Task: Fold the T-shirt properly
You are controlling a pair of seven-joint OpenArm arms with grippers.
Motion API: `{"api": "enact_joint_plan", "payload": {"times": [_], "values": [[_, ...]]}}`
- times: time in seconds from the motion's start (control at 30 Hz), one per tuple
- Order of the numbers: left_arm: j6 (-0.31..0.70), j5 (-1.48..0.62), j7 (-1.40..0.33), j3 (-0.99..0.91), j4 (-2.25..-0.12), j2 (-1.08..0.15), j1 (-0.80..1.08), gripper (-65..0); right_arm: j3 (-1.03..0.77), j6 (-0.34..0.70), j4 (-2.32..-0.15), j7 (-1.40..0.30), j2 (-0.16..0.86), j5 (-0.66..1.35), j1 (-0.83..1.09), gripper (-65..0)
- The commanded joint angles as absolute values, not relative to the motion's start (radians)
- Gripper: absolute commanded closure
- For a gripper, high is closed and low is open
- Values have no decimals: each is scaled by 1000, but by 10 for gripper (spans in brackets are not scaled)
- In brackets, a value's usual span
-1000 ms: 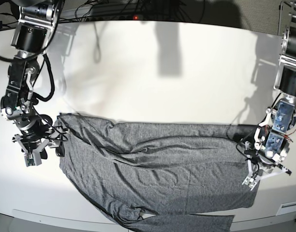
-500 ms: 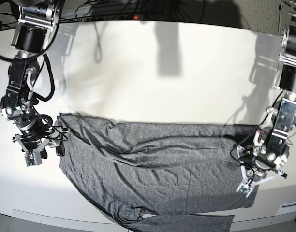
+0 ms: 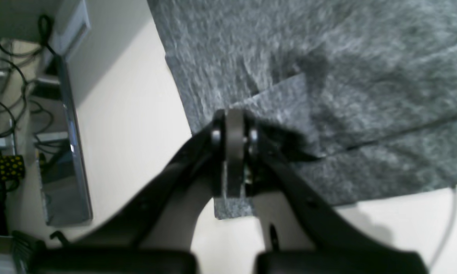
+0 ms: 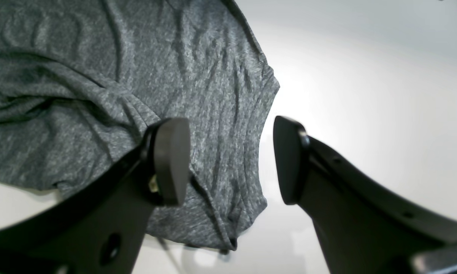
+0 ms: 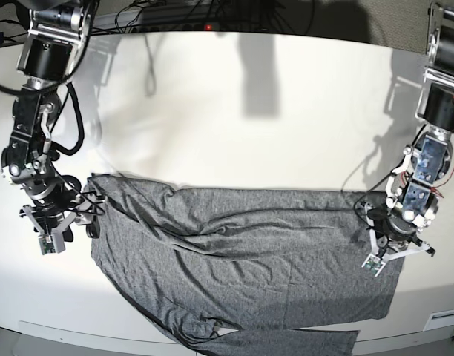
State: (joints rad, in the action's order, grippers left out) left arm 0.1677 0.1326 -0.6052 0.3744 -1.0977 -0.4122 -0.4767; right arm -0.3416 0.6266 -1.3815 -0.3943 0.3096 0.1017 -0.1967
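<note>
- the worktop (image 5: 234,111) is the biggest thing here, pale and bare across its far half; it carries the whole job.
- the t-shirt (image 5: 242,259) lies spread along the near part of the worktop, wrinkled, one sleeve trailing off the near edge. i judge it is laid flat like this so its ends can be lifted over for a fold.
- my left pincer (image 5: 380,257) sits at the shirt's end on the base view's right. in the left wrist view its jaws are pressed together on a small flap of the t-shirt (image 3: 274,99) raised off the layer beneath. i read this as a grip on the edge, about to be let go there.
- my right pincer (image 5: 50,239) hangs at the opposite end, jaws spread and holding nothing. in the right wrist view the t-shirt (image 4: 118,95) has its curved edge running between the two pads, one pad over cloth, the other over bare worktop. whether the pads touch the fabric i cannot tell.
</note>
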Motion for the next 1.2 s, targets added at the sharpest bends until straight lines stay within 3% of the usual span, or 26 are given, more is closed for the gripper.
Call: {"api": "enact_joint_plan", "payload": {"times": [0.0,0.57,0.9,0.93,1.03,1.17], "values": [[158,140,-582,368,-1091,-411,-526,0,-346,628,-1397,-368,324,110,-221,-344],[157,263,-469,368,-734,-349,-702,0,-346,629,-1397,-375,324,117,-218,-344],[157,326,-461,368,-725,-347,-704,0,-346,629,-1397,-382,324,139,-218,-345],[157,343,-455,368,-725,-347,-704,-13,-346,629,-1397,-382,324,139,-218,-345],[152,404,-428,368,-725,-347,-704,-162,-346,629,-1397,-380,324,139,-218,-345],[116,419,-418,368,-725,-348,-704,-179,-346,629,-1397,-348,324,139,-218,-345]]}}
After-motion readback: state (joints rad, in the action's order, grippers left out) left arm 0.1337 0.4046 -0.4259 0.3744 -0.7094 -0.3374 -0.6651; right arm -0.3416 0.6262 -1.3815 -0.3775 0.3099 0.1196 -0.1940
